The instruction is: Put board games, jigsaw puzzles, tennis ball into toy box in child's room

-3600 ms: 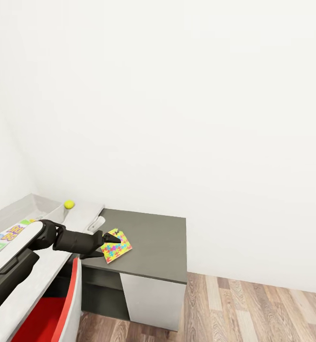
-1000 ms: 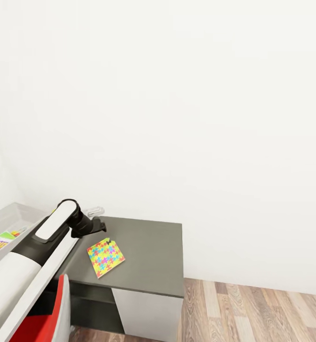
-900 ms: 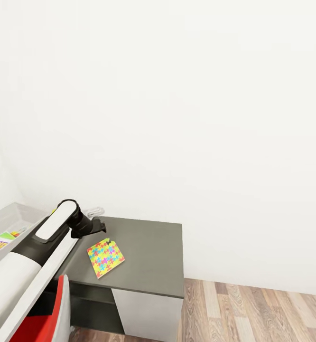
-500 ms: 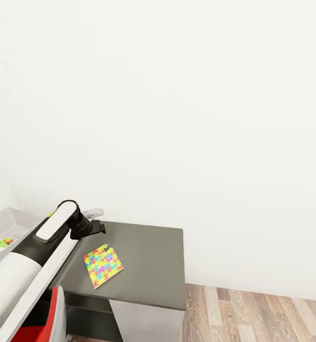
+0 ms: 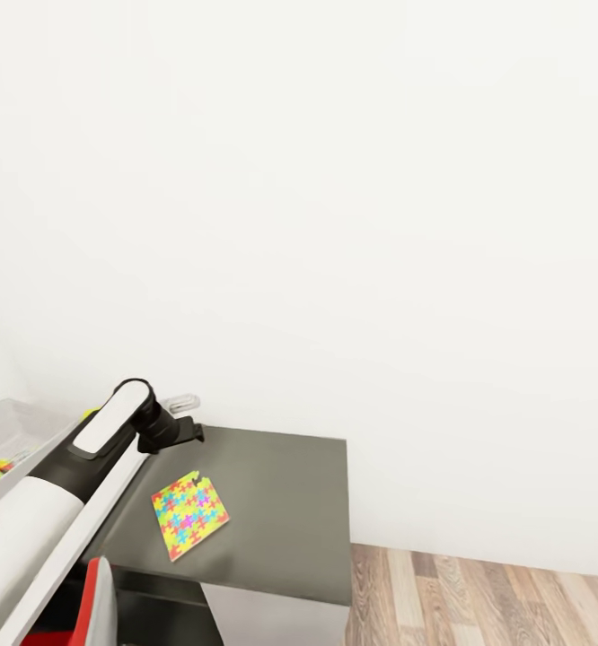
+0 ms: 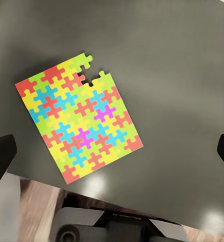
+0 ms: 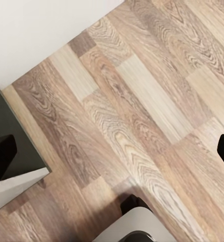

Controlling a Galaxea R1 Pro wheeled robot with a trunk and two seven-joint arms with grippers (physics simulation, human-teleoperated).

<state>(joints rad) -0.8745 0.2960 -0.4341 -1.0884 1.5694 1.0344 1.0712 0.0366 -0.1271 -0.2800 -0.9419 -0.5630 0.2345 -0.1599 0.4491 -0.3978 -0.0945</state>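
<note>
Item one, jigsaw [image 5: 189,514]: a thin multicoloured board lying flat on the dark lower section of the table [image 5: 281,502], toward its 9 o'clock side in the head view, turned askew to the table edges; in the left wrist view the same jigsaw [image 6: 79,117] sits almost centred, with a notch of missing pieces at one corner. Item two, left gripper [image 6: 112,151]: I have it hanging well above the board, looking straight down on it, fingers spread wide to either side of the frame and holding nothing; I judge it is parked there to line up a top-down pick, and a board this thin and flat may be hard to get fingers under. Item three, left arm [image 5: 110,429]: reaches in from 8 o'clock of the head view over the pale upper table. Item four, toy box [image 5: 12,422]: only its grey rim shows at the 9 o'clock edge, with scraps of bright print inside that I cannot identify. Item five, right gripper [image 7: 112,151]: fingers apart, empty, pointed at the plank floor [image 7: 142,111] beside a table corner, idle in my judgement. Changes noted: about three and a half seconds ago the left fingertips were down at the jigsaw's edge; since then the arm has drawn up and back, and the jigsaw now lies a little differently turned. The camera has also swung, so the toy box has slid further toward 9 o'clock, and the tennis ball seen by it earlier is mostly hidden behind the left arm.
</note>
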